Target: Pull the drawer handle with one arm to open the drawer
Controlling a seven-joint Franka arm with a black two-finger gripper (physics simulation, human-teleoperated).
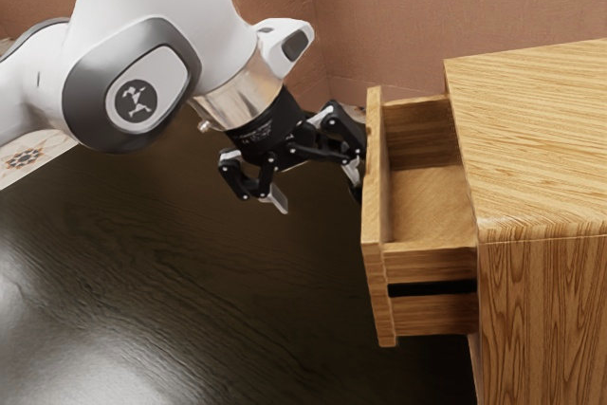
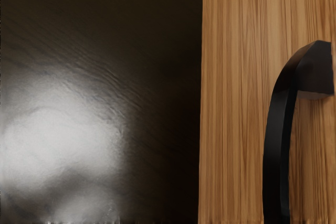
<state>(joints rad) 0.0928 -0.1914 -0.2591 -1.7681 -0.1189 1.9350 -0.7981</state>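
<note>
1. A white and grey jointed robot arm [image 1: 142,54] enters from the exterior view's upper left and reaches toward its right.
2. Its silver wrist collar [image 1: 237,97] slants downward.
3. The black two-finger gripper [image 1: 313,182] has its fingers [image 1: 275,198] spread wide apart.

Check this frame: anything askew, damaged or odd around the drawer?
Nothing stands out. The drawer sits partway out of the cabinet, straight and undamaged; its black handle looks intact, the open gripper beside it.

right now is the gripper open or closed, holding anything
Gripper: open, fingers spread wide next to the drawer front, not clamped on the handle.
</note>
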